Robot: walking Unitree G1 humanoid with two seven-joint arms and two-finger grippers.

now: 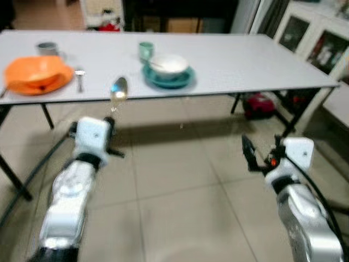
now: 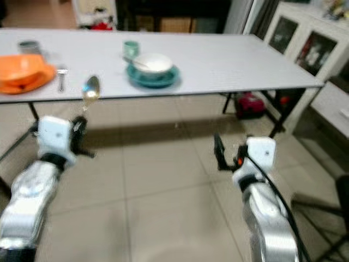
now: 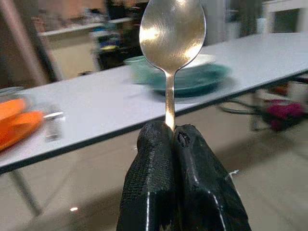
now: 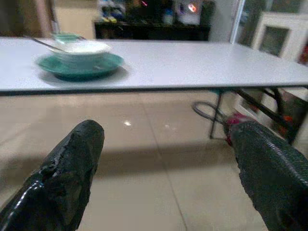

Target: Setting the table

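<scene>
My left gripper (image 3: pixel 173 134) is shut on the handle of a silver spoon (image 1: pixel 118 90), held upright in front of the table's near edge. On the grey table (image 1: pixel 229 60) stands a white bowl (image 1: pixel 169 64) on a teal plate (image 1: pixel 169 79), with a teal cup (image 1: pixel 145 51) behind it. At the left lie an orange plate (image 1: pixel 37 75), a small utensil (image 1: pixel 79 79) beside it and a grey mug (image 1: pixel 48 49). My right gripper (image 4: pixel 168 159) hangs open over the floor, lower right, with nothing between its fingers (image 4: pixel 72 168).
Black table legs (image 1: pixel 283 117) and a red object (image 1: pixel 259 103) show under the table at the right. A white cabinet with glass doors (image 1: pixel 319 43) stands at the far right. Beige tiled floor (image 1: pixel 180 185) lies between me and the table.
</scene>
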